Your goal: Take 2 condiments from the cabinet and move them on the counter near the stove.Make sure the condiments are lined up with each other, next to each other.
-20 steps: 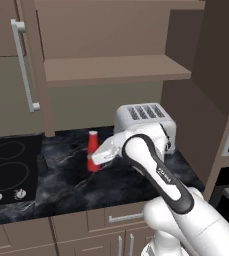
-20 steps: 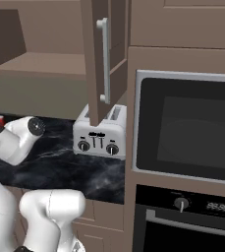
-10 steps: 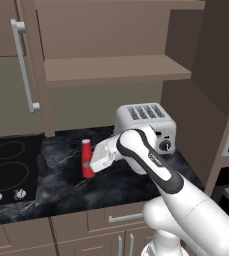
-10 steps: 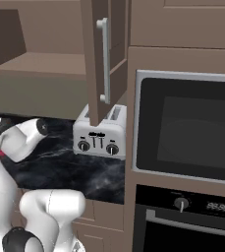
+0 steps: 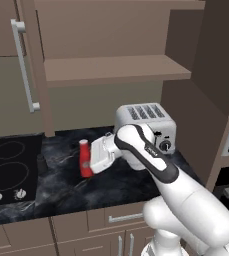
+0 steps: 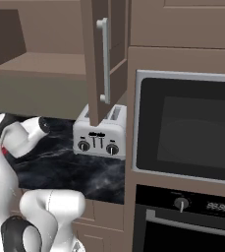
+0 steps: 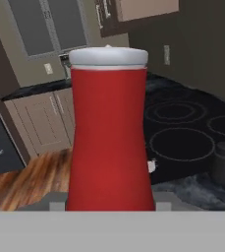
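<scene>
A: Item one, red bottle (image 5: 85, 159)?
B: Upright over the black marble worktop (image 5: 116, 185), between the stove (image 5: 8, 167) and the toaster (image 5: 148, 125). Whether its base touches the surface, cannot tell. In the hand view it stands close up, red body with a pale band at the top.
A: Tool (image 5: 92, 159)?
B: Closed narrowly on the red bottle, gripping it from the toaster side.
A: Item two, dark shaker (image 5: 41, 162)?
B: Standing on the worktop just beside the stove's right edge, near the bottle, apart from it.
A: Cabinet (image 5: 116, 70)?
B: Door open, long silver bar handle (image 5: 25, 65) at left; flat shelf above the worktop.
</scene>
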Controlling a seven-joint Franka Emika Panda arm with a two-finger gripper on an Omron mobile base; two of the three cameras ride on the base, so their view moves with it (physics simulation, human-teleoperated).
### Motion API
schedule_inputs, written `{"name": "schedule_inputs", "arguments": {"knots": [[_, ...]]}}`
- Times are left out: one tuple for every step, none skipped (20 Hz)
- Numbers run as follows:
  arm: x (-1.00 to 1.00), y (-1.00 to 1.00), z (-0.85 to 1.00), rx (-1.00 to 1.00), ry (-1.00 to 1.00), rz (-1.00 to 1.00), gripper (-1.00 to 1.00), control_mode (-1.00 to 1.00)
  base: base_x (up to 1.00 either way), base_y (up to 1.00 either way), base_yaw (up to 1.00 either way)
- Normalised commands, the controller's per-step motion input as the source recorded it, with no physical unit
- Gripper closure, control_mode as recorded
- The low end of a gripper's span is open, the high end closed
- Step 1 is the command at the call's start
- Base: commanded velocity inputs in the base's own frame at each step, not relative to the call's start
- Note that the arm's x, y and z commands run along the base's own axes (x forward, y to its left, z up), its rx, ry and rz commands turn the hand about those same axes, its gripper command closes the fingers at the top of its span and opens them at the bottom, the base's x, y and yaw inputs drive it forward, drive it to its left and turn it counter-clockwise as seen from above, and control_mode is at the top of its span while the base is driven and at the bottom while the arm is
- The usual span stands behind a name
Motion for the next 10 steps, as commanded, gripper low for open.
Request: {"name": "schedule_inputs", "arguments": {"knots": [[0.00, 0.30, -0.15, 0.00, -0.15, 0.00, 1.00, -1.00, 0.00, 0.00, 0.00], [0.00, 0.24, -0.19, 0.00, -0.18, 0.00, 1.00, -1.00, 0.00, 0.00, 0.00], [0.00, 0.23, -0.26, 0.00, -0.21, 0.00, 1.00, -1.00, 0.00, 0.00, 0.00], [0.03, 0.25, -0.34, 0.00, -0.19, 0.00, 1.00, -1.00, 0.00, 0.00, 0.00], [0.02, 0.33, -0.41, 0.00, -0.21, 0.00, 1.00, -1.00, 0.00, 0.00, 0.00], [0.06, 0.33, -0.41, 0.00, -0.17, 0.00, 1.00, -1.00, 0.00, 0.00, 0.00], [0.06, 0.31, -0.41, 0.00, -0.11, 0.00, 1.00, -1.00, 0.00, 0.00, 0.00], [0.08, 0.21, -0.31, 0.00, -0.05, 0.00, 1.00, -1.00, 0.00, 0.00, 0.00], [0.09, 0.09, -0.26, 0.03, 0.00, 0.00, 1.00, -1.00, 0.00, 0.00, 0.00], [0.12, 0.00, -0.21, 0.05, 0.00, 0.00, 1.00, -1.00, 0.00, 0.00, 0.00]]}}
